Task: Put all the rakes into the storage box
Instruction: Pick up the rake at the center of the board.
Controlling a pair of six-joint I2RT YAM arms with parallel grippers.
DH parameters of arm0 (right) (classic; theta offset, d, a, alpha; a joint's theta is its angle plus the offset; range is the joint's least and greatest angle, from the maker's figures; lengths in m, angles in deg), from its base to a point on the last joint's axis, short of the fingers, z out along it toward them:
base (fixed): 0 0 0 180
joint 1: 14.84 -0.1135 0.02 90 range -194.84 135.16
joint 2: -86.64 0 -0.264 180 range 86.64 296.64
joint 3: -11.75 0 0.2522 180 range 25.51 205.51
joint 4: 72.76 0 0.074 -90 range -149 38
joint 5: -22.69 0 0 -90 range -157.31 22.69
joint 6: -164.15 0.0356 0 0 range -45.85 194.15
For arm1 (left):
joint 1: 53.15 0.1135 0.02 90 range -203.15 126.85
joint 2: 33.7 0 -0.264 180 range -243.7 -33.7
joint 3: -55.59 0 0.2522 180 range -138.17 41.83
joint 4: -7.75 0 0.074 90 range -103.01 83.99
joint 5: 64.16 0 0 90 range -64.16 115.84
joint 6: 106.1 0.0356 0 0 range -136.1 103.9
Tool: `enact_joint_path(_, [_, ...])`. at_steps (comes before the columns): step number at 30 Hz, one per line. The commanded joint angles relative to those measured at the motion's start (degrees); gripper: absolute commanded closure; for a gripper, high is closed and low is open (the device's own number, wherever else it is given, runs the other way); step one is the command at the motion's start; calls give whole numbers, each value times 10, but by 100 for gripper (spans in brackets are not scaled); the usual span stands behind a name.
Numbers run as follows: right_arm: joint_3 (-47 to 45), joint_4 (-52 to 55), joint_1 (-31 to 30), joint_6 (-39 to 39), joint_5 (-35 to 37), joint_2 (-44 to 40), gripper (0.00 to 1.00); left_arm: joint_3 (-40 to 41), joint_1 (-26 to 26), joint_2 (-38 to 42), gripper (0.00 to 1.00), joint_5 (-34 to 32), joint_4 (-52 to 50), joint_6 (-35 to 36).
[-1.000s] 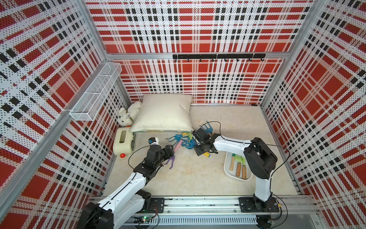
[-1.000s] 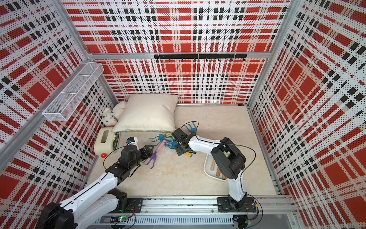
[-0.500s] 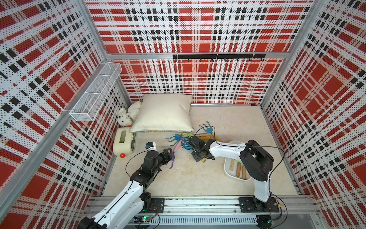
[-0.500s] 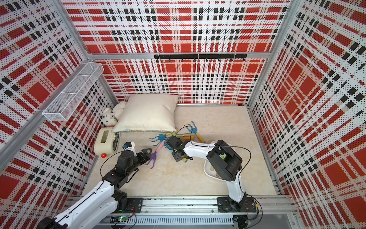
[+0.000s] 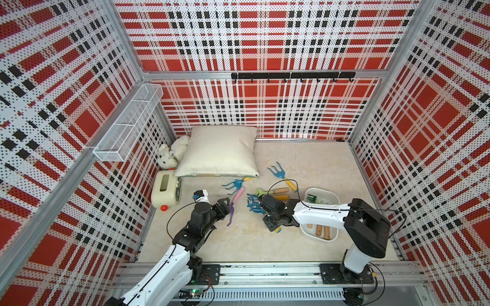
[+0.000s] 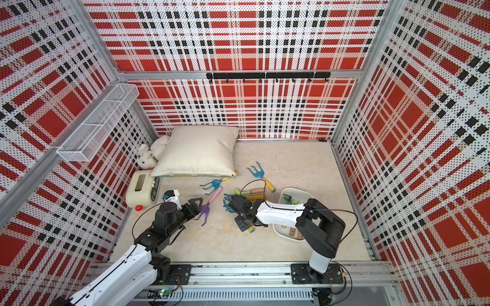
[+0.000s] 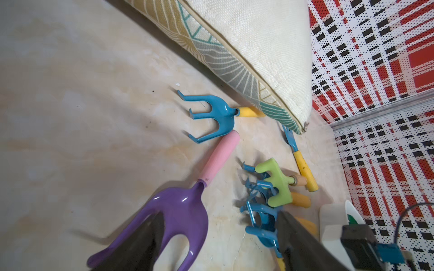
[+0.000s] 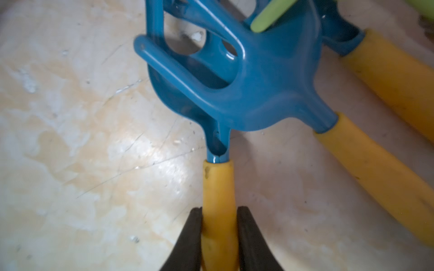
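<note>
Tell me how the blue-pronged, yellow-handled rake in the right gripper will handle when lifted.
The blue-pronged, yellow-handled rake is probably stiff: its glossy neck looks rigid. Its smooth, round handle, pinched by the right gripper, may swivel. A second blue rake and a green rake lie across its head and could drag along.

Both top views bright, evenly lit from overhead, plaid walls (image 5: 66, 79) bowing at the edges. Left wrist view: soft shadow under the pillow (image 7: 258, 47), dark fingertips (image 7: 145, 244) smeared out of focus. Right wrist view: glare spots on the blue rake (image 8: 246, 93), tines blurred up close.
</note>
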Motion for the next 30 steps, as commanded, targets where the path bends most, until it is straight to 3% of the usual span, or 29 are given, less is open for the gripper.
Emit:
enact_joint_path(1, [-17,-88,18,41,-99,-43,100,1,-1,-1,19,1,6,-2])
enact_joint_path(9, [-85,-300,91,160,-370,-72,100,-2,-3,12,20,-7,-5,-5])
enact_joint_path(15, [-132,-429,121,265,-458,-103,100,5,-3,57,20,-23,-21,-13])
enact_joint_path(19, [-170,-536,135,350,-493,-128,100,8,-3,100,20,-38,-36,-20])
enact_joint_path(23, [-158,-435,143,315,-441,-180,100,11,-2,123,19,-46,-49,-20])
enact_joint_path(27, [-172,-410,173,317,-418,-251,100,13,-3,127,19,-46,-54,-20])
enact_joint_path(30, [-157,-387,172,309,-437,-255,100,21,-3,117,19,-44,-44,-21])
